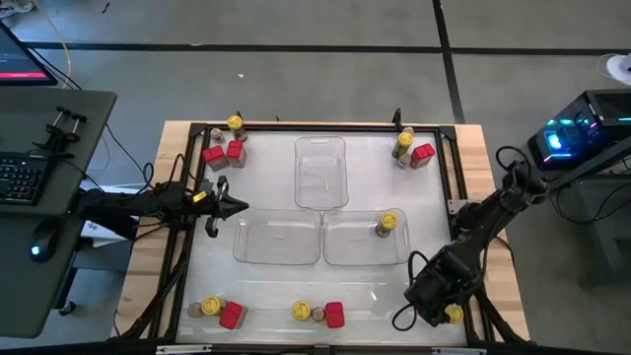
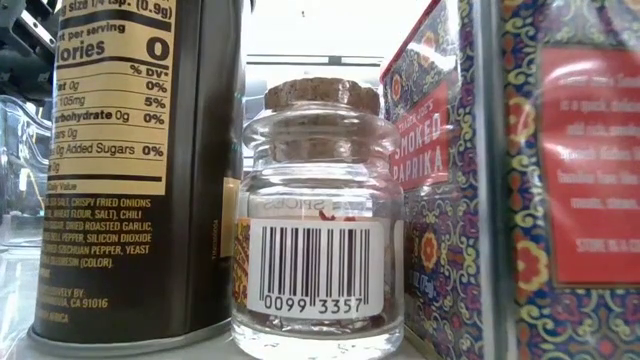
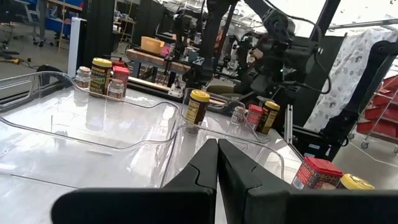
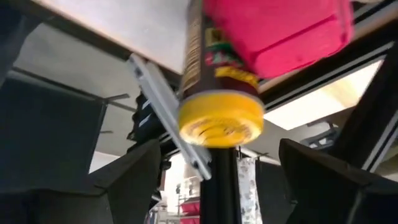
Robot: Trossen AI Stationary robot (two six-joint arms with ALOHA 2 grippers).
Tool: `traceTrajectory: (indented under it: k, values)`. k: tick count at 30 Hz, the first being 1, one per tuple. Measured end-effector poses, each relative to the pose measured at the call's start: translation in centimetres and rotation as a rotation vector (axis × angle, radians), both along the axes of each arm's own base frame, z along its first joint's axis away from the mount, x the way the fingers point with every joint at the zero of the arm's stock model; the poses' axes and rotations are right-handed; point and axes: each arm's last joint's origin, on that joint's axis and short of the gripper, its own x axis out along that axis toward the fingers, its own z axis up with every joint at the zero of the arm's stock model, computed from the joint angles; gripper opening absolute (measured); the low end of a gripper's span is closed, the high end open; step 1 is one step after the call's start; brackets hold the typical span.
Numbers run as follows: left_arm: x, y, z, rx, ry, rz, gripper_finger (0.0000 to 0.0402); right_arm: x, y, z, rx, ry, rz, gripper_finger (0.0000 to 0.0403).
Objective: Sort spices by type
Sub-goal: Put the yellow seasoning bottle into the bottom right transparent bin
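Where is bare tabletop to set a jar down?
Free: the strip between the two clear plastic side-by-side trays and the front-edge spice cluster, and beside the upright clear tray. Crowded: all four corners, especially the front right under the right claw.

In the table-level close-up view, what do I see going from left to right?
Dark tin with a nutrition label → small cork-stoppered glass jar with a barcode → patterned smoked paprika box → another side of the same box, with a red panel.
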Motion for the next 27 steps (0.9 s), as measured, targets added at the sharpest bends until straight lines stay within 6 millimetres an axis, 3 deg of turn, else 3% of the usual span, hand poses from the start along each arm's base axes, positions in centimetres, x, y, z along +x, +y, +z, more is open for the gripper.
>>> traceTrajectory:
  k: [17,27]
  values:
    - [0.0,0.0,0.0,0.0,0.0,0.0,0.0,-0.5,-0.3,-2.8,0.057,0.024,-0.004,0.032]
    - [0.0,0.0,0.0,0.0,0.0,0.001,0.0,-0.5,-0.2,-3.5,0.093,0.029,-0.016,0.0268]
